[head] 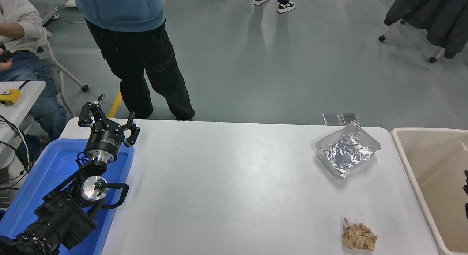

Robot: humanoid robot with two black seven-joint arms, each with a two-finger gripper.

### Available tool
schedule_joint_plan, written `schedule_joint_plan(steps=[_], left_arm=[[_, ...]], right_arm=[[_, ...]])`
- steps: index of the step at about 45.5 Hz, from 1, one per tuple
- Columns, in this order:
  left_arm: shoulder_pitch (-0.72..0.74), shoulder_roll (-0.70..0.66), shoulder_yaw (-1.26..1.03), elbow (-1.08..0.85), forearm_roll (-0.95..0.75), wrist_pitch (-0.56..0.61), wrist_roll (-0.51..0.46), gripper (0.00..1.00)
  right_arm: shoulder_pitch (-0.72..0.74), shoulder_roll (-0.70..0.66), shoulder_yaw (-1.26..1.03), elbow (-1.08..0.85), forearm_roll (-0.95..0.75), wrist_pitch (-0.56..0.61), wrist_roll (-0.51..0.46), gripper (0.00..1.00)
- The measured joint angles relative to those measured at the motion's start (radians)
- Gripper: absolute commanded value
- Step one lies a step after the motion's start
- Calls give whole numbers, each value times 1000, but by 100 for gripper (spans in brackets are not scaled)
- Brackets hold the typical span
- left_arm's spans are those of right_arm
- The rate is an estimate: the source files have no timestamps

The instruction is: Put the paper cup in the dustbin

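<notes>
L jaws [108,119] open, parked over blue tray [44,174] | dustbin [404,156] — table's R edge

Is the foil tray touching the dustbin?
Apart. The head view shows a strip of bare white table between the foil tray and the dustbin rim.

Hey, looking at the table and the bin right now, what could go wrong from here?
1. No paper cup shows anywhere, so its disposal cannot be confirmed.
2. Only a dark sliver of the right arm shows over the dustbin; it might bump the thick rim.
3. The foil tray and crumpled brown paper lie near the bin and might be knocked.
</notes>
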Motion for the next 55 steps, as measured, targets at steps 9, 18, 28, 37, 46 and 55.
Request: schedule_joint_plan(steps=[9,18,28,37,46,55], left_arm=[[0,0,0,0,0,0,0,100],[0,0,0,0,0,0,0,100],[1,0,0,0,0,0,0,100],[1,0,0,0,0,0,0,100],[1,0,0,0,0,0,0,100],[0,0,0,0,0,0,0,100]], right_arm=[[-1,-102,152,274,2,36,3,100],[-18,-113,335,470,-103,50,10,100],[-75,-18,564,622,-305,53,33,100],[-106,118,695,667,-452,44,47,100],[-111,199,751,634,-528,8,75,100],[-114,234,765,592,-559,-11,107,100]])
